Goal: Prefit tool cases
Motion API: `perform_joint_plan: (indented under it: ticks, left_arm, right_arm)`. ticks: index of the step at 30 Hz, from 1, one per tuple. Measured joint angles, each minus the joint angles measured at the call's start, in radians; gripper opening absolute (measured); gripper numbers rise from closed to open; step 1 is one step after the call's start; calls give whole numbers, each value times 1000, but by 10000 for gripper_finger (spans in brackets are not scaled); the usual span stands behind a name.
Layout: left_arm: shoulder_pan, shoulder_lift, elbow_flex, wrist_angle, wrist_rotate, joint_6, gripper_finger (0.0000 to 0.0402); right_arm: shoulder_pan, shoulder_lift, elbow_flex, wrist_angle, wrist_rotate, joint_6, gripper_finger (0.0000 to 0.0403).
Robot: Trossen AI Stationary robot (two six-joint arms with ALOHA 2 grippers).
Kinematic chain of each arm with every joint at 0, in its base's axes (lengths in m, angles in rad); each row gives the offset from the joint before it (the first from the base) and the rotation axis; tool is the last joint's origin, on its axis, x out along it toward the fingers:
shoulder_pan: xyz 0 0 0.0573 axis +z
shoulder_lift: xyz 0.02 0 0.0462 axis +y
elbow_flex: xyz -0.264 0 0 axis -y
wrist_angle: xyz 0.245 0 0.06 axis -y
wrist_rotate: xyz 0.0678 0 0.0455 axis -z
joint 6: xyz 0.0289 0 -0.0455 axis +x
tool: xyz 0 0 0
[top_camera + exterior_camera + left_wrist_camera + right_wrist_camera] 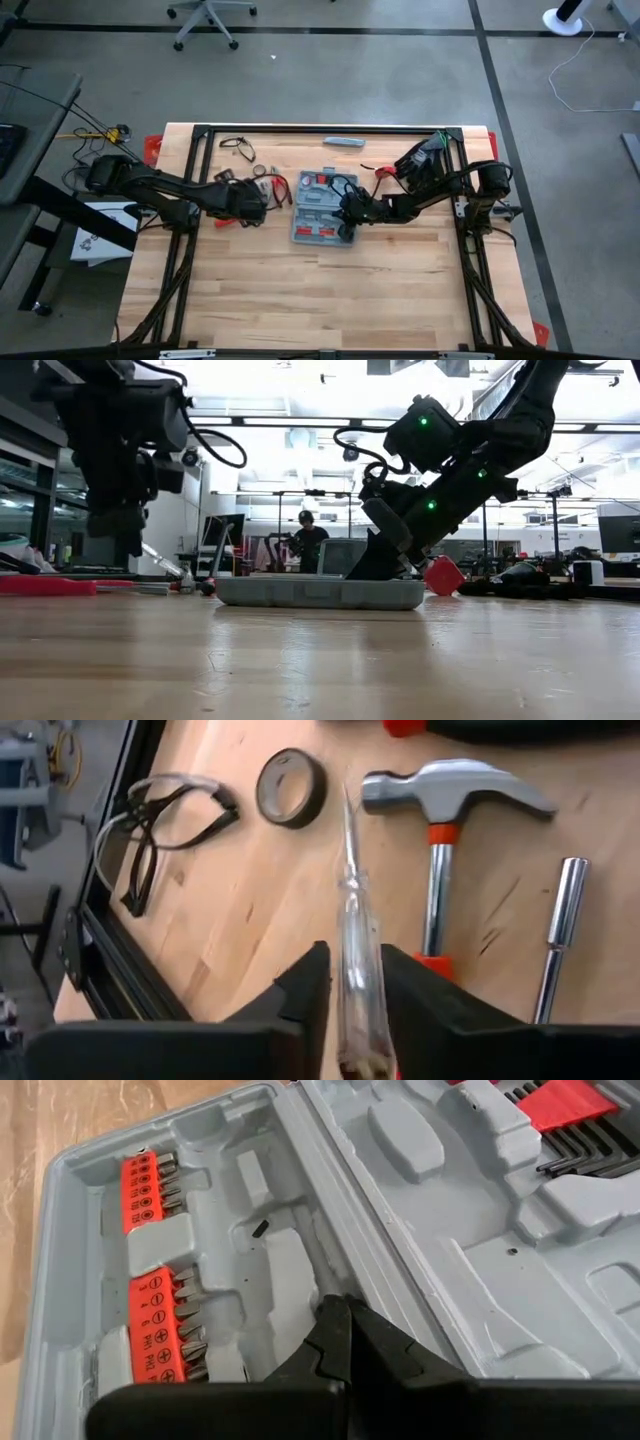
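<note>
- Grey case (322, 207) lies open mid-tabletop, slots mostly bare.
- Left fingers (350, 982) straddle a clear screwdriver (352, 935), grip uncertain.
- Right fingers (345, 1330) clenched, empty, inside case.
- Hammer (445, 830) unfitted.

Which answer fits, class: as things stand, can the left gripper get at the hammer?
Probably not at once. The left gripper has a clear-handled screwdriver between its fingers, so it would need to set that down. Otherwise the hammer lies uncovered on the table just ahead.

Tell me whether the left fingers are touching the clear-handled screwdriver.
Cannot tell. In the left wrist view the screwdriver stands between the left gripper's fingers, but neither contact nor gap shows plainly.
</note>
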Motion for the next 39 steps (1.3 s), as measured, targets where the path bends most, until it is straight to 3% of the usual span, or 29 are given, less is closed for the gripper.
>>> perform_joint_plan:
  ticks: [5, 20, 39]
  left_arm:
    - [0, 0, 0, -33, -3, -65, 113]
    - [-7, 0, 0, 40, -13, -103, 118]
    - [-53, 24, 0, 898, 50, 294, 119]
  right_arm:
    - [1, 0, 0, 0, 1, 2, 0]
    - [1, -1, 0, 8, 1, 1, 0]
    - [35, -125, -1, 30, 1, -21, 0]
